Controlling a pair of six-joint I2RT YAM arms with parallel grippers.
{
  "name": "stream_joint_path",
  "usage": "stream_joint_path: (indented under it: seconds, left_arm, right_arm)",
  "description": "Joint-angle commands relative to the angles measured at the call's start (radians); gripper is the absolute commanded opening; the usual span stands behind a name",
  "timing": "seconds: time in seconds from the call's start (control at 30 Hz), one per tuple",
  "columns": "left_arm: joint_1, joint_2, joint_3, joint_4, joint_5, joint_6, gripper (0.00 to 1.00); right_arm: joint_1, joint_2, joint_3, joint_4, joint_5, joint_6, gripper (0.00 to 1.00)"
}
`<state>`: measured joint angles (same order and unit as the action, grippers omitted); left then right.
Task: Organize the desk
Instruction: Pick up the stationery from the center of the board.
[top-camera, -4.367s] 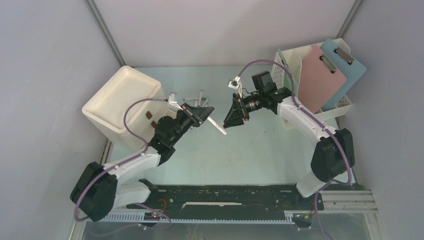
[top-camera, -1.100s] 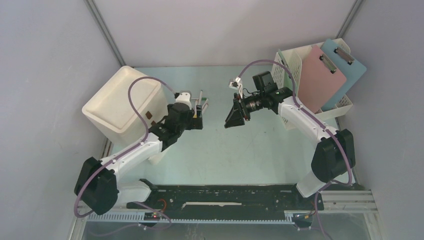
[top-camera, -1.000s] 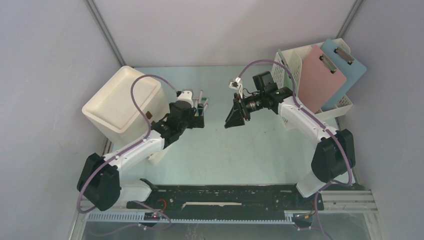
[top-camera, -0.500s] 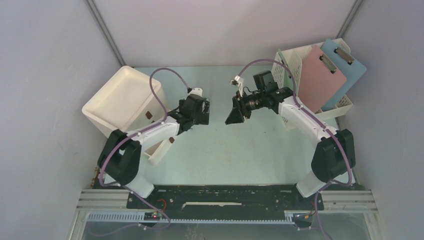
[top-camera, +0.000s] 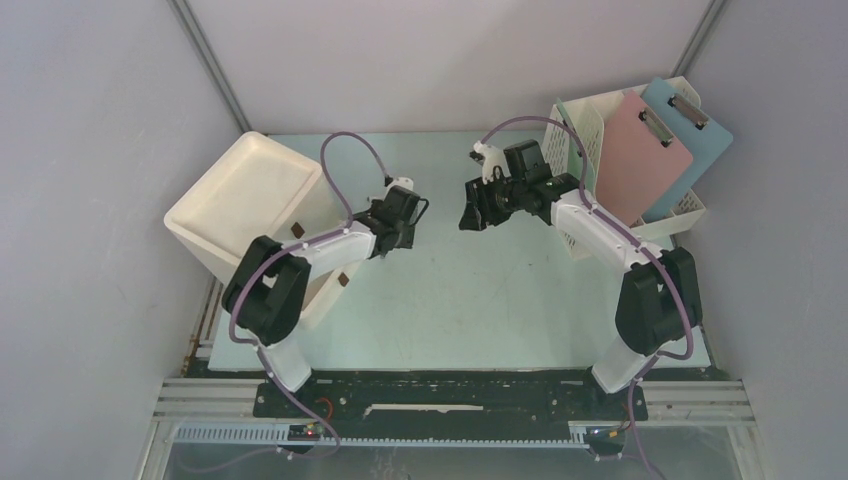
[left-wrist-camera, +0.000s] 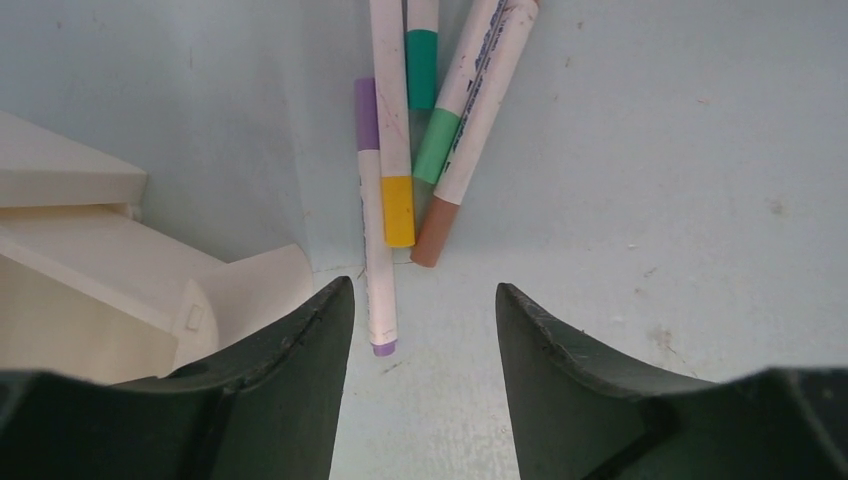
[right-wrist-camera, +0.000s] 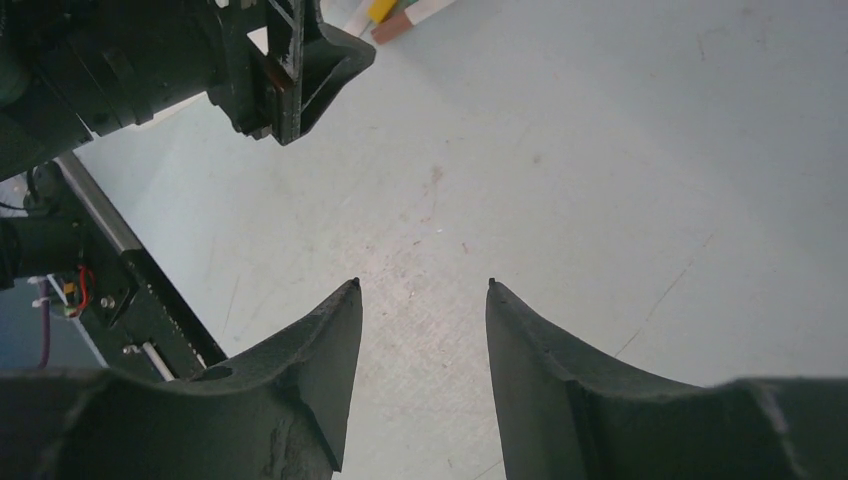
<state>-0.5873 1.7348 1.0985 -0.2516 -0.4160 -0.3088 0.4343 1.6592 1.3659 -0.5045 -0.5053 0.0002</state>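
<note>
1. The desk is a flat, pale mint top filling the middle of the overhead view. It has grey panels on three sides and a black rail along its front edge.
2. Five markers lie on the desk at its back left, close together and just beside the bin. They are a purple marker, a yellow marker, two green markers and a brown marker. The purple and yellow ones lie side by side, touching, and the brown cap ends right next to the yellow cap.
3. The left gripper hangs over the near ends of the markers with its jaws apart, clamped on nothing. The purple marker's tip shows in the gap, close to the finger on the bin's side. In the overhead view this gripper hides the markers.
4. The right gripper is over the back middle of the desk, facing the left gripper with open desk between them. Its jaws are apart, with only bare, scuffed desk showing between them.
5. The bin is a white open-topped box at the desk's left side, against the left panel.
6. The rack is white and perforated and stands in the back right corner. It holds a pink clipboard and a blue clipboard, both leaning toward the right panel.
</note>
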Motion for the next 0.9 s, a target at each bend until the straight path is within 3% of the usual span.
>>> stream_joint_path:
  seconds: [0.0, 0.5, 0.87]
  left_arm:
    - [0.02, 0.021, 0.037, -0.003, -0.043, 0.022, 0.59]
    - [0.07, 0.101, 0.049, 0.002, 0.003, 0.017, 0.34]
    - [0.086, 0.14, 0.043, 0.002, 0.053, 0.002, 0.3]
  right_arm:
    - [-0.003, 0.005, 0.002, 0.043, 0.055, 0.024, 0.56]
    - [-0.011, 0.017, 0.002, 0.041, 0.034, 0.021, 0.57]
    - [-0.014, 0.02, 0.003, 0.04, 0.027, 0.02, 0.56]
